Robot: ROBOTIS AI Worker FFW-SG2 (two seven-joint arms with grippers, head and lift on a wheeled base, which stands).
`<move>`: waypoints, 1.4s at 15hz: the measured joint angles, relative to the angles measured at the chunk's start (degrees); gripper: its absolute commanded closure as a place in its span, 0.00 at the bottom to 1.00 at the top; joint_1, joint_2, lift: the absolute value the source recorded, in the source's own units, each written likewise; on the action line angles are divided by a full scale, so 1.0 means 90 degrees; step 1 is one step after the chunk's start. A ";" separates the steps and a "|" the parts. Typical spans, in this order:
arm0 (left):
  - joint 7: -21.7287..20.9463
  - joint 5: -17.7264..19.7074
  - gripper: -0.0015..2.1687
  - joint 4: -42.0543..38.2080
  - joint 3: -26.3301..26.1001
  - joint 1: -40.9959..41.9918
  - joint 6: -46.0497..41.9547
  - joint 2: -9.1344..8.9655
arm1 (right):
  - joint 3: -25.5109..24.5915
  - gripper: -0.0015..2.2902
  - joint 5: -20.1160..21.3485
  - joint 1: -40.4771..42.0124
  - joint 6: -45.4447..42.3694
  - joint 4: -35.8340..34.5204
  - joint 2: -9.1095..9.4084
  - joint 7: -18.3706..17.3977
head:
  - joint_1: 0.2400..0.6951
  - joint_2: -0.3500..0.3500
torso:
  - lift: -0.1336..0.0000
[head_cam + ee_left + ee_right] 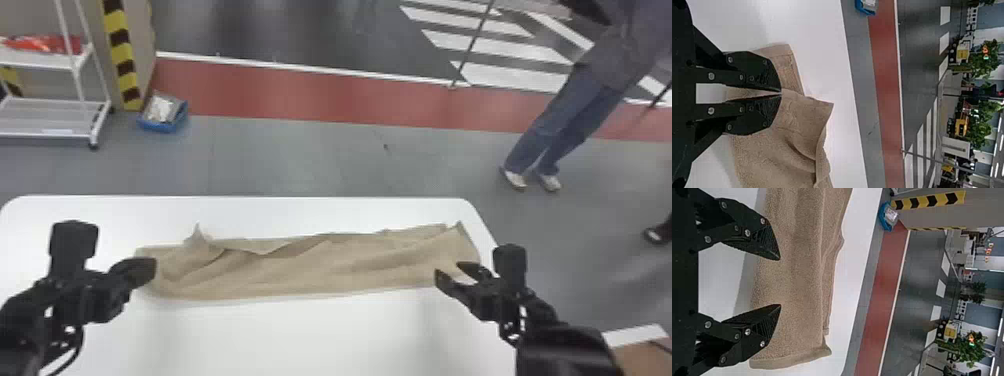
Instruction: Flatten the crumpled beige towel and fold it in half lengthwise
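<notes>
My left pincer point(151, 271) is closed at the left end of the towel point(320, 267), with none of its cloth caught between the fingers. My right pincer point(449, 271) is spread wide over the towel's right end; whether its tips touch the cloth, I cannot tell. The towel lies in a long, wrinkled strip from left to right across the white table point(320, 335), its right end close to the table's right edge. Along its far side, toward the left, a peak of cloth sticks out.
</notes>
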 measured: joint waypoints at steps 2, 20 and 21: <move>0.0003 -0.0056 0.49 0.0201 -0.0078 -0.0211 0.0024 -0.0022 | 0.0001 0.24 0.0041 0.0013 0.0020 0.0000 0.0000 0.0001 | 1.00 0.10 | 1.00; -0.0282 -0.0272 0.06 0.0132 -0.0024 -0.0388 0.0933 -0.0028 | 0.0284 0.14 0.0070 -0.0132 0.0045 -0.0019 0.0093 -0.0077 | 1.00 0.15 | 1.00; -0.0276 -0.0271 0.07 0.0186 -0.0066 -0.0466 0.0934 -0.0040 | 0.0295 0.14 0.0067 -0.0136 0.0045 -0.0019 0.0093 -0.0077 | 1.00 0.15 | 1.00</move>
